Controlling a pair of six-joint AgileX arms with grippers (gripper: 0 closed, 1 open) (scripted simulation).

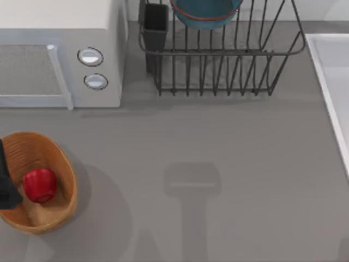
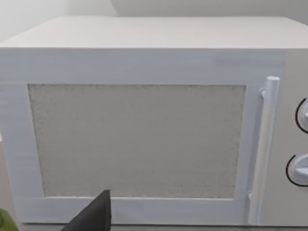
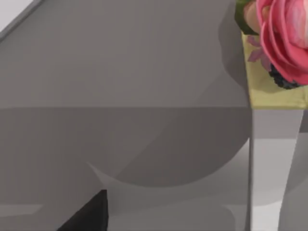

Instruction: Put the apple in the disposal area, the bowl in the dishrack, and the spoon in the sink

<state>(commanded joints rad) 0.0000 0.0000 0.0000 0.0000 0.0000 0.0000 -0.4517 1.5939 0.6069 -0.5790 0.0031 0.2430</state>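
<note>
The red apple (image 1: 39,184) lies inside the orange-tan wicker basket (image 1: 34,146), the disposal area, at the table's front left. A dark part of my left gripper (image 1: 5,186) sits at the basket's left edge, beside the apple; the left wrist view catches a dark tip of it (image 2: 91,217) in front of the microwave. The teal bowl (image 1: 204,13) rests in the dark wire dishrack (image 1: 218,71) at the back. The pale sink (image 1: 335,60) runs along the right edge. The spoon is out of view. My right gripper (image 3: 86,214) hangs over bare grey table.
A white microwave (image 1: 60,54) with two round knobs (image 1: 90,56) fills the back left, close behind the basket. A black utensil cup (image 1: 156,24) stands at the rack's left corner. A box with a pink flower (image 3: 276,53) stands near the right gripper.
</note>
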